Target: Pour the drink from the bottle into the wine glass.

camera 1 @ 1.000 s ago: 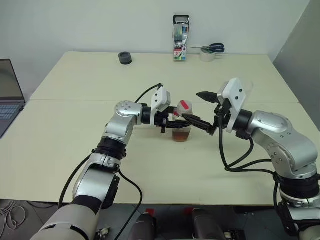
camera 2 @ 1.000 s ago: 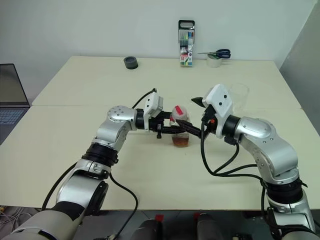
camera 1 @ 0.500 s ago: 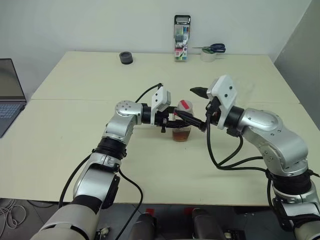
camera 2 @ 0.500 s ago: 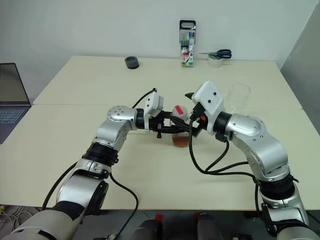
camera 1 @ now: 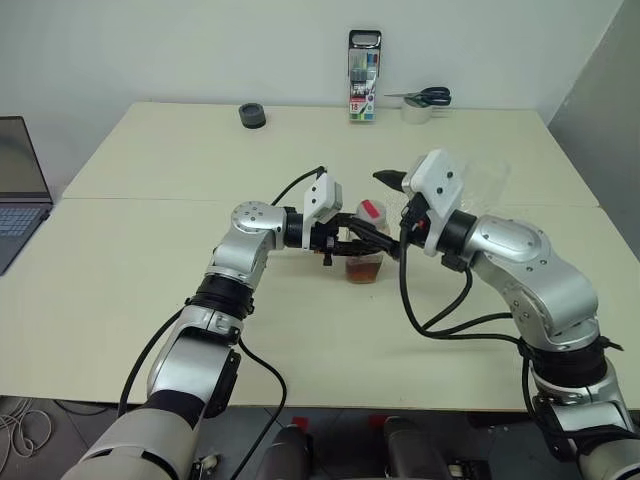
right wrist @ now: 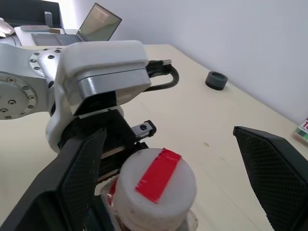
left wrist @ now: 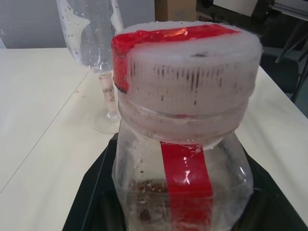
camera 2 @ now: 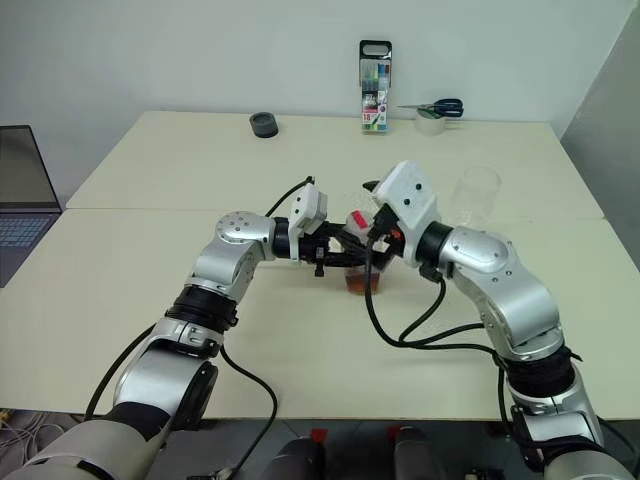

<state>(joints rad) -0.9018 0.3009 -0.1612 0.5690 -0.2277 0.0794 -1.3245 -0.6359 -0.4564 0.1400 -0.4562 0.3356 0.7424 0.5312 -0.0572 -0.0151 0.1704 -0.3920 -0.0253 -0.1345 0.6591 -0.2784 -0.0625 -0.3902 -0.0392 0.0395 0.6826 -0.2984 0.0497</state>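
Between the wide-spread right gripper (right wrist: 168,163) fingers sits the bottle (camera 1: 364,243), clamped by the left gripper (camera 1: 345,245).

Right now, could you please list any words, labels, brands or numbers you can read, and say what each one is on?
None can be read.
Marker pack: there is print on its red-and-white label, too small to read.
Bottle: the red strip carries no lettering.
Laptop: no legible text.

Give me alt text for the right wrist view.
The right gripper, fingers spread wide, flanks the bottle's cap, white with a red strip, without touching it. Behind the cap the left gripper clamps the bottle, on a cream table with a laptop beyond.
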